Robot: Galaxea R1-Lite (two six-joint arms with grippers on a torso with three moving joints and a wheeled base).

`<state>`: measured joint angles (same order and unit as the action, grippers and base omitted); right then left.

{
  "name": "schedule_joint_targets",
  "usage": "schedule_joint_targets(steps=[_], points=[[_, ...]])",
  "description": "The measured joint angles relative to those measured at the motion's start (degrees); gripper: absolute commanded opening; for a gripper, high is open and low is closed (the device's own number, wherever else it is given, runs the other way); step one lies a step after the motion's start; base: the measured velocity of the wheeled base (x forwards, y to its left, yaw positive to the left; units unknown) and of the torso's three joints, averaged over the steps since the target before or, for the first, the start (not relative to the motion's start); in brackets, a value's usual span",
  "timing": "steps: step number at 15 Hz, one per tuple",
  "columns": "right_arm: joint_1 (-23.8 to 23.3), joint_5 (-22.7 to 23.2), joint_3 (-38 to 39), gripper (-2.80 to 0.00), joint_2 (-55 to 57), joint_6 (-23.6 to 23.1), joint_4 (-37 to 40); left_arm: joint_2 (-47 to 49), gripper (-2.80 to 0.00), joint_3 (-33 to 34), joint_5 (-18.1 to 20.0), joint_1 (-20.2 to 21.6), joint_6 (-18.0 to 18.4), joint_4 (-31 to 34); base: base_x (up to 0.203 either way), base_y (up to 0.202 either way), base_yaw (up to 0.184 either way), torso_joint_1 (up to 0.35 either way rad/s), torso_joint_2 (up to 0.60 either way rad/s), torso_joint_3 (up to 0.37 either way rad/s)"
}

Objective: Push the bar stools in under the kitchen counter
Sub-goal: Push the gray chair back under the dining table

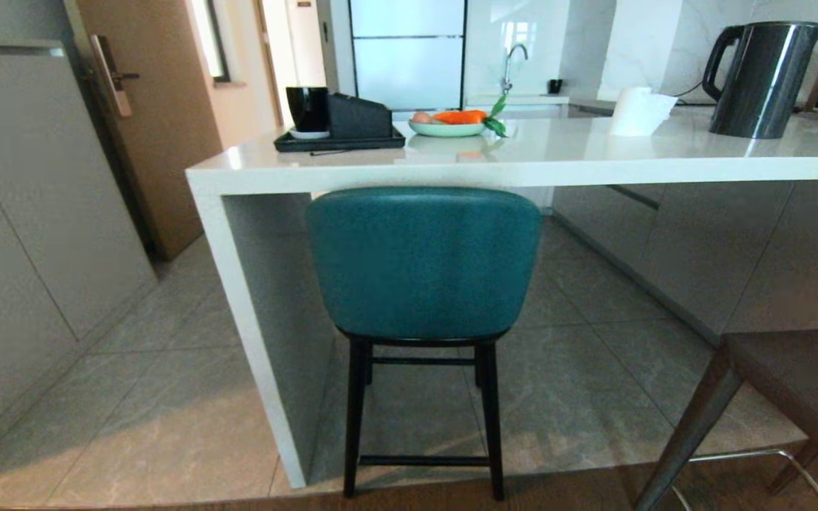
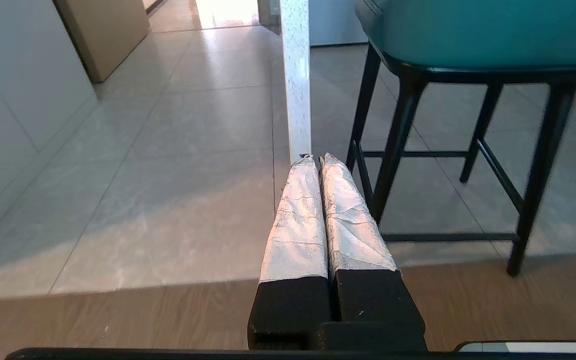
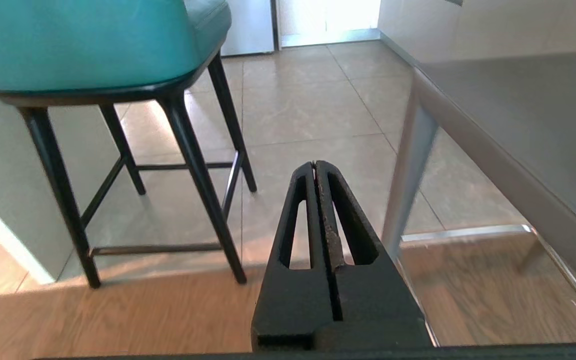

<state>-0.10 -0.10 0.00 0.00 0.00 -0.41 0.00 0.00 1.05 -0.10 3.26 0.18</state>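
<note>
I see the long glossy white stone tabletop (image 1: 522, 160) first, its slab side panel at my left. The teal leather-backed stool on thin black legs (image 1: 423, 262) stands at its edge, back just below the slab (largely in, I judge). The dark grey thick-legged stool (image 1: 792, 397) sits out at my right, unpushed. Left pincer (image 2: 316, 159) and right pincer (image 3: 314, 164) hang low, tips together, holding nothing, ready to shove.
</note>
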Motion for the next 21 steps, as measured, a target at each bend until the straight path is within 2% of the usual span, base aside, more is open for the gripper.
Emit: schedule_joint_targets(steps=[9,18,21], points=[[0.0,0.0,0.0,-2.8,0.0,0.0,-0.02,0.0,-2.8,0.0,-0.09,0.0,0.05,0.0,-0.192,0.0,-0.002,0.002,0.0,0.002],[0.0,0.0,0.0,-2.8,0.0,0.0,0.0,0.0,-2.8,0.0,-0.45,0.0,-1.42,-0.04,-0.007,0.0,0.0,0.0,0.0,0.001],[0.02,0.0,0.0,-2.8,0.0,0.0,-0.05,0.0,-2.8,0.0,-0.46,0.0,-1.44,-0.02,0.001,-0.158,-0.001,0.002,0.0,0.002]])
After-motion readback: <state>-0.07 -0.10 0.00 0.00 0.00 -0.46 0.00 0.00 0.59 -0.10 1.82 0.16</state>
